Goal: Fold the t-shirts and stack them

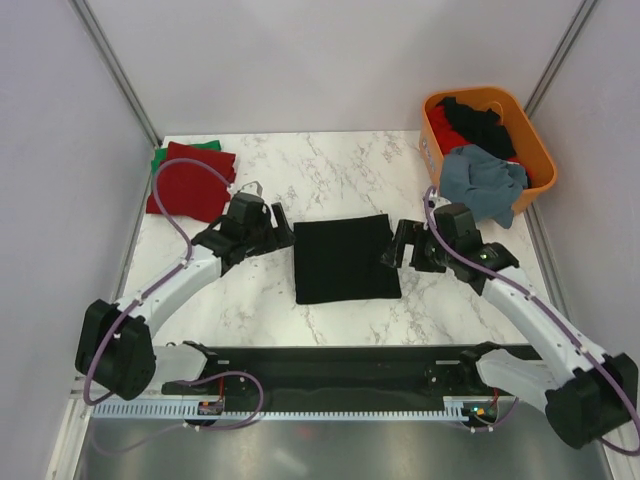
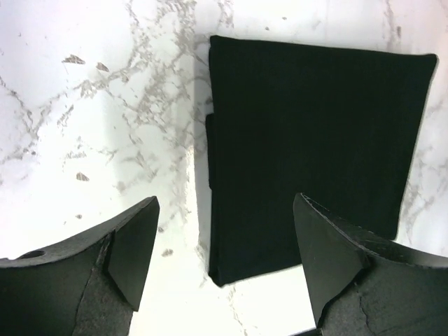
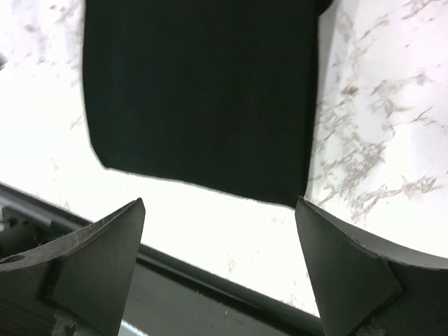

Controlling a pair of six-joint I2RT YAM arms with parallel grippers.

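Marble table [image 1: 330,165]: folded black shirt [image 1: 345,262] lies centre, left gripper [image 1: 283,230] and right gripper [image 1: 391,250] released either side; I'd pinch all layers at one edge before carrying to red shirt [image 1: 190,185].

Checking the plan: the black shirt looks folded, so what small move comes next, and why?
Probably close the left pincer on the left edge of the black t-shirt, to carry it onto the dark red t-shirt folded on a green one at far left. The black one lies folded at mid-table, the open left pincer straddles its edge, and the right pincer is open too.
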